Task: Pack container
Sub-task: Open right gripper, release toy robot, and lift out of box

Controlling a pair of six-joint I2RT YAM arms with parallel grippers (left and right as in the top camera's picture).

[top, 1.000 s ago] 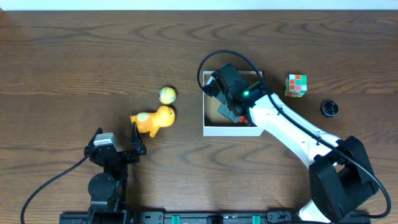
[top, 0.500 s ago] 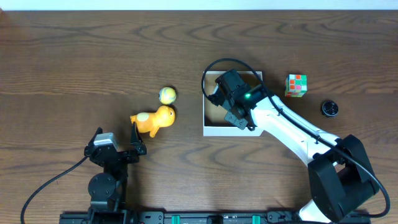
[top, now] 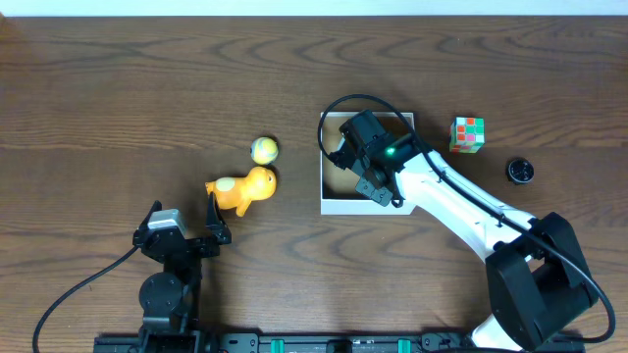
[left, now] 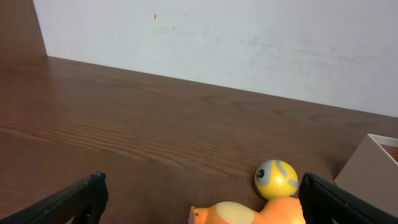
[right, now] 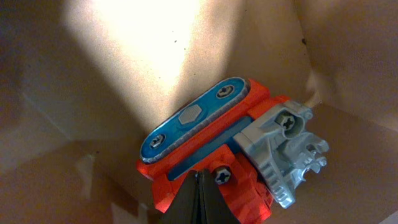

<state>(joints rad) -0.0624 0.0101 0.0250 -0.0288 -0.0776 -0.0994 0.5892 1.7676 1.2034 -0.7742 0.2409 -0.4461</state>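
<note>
Overhead view up, and I've got the right arm reaching over the container [top: 358, 206], which sits on the table [top: 118, 88] right of centre, its white walls around brown cardboard. On the right wrist camera the right gripper [right: 199, 186] is down inside it, fingers pressed together, tips right at an orange-red toy [right: 205, 146] with a blue plate and a grey geared piece, lying on the cardboard floor. I cannot tell if the tips pinch any of it. The left gripper [top: 186, 218] hovers well above the table near the front edge, fingers spread wide, holding nothing. Just beyond it lies an orange duck [top: 243, 189], with a yellow ball [top: 263, 149] just past that. A colour cube [top: 467, 134] stands near the container's right side, a small black round thing [top: 520, 172] further right.
</note>
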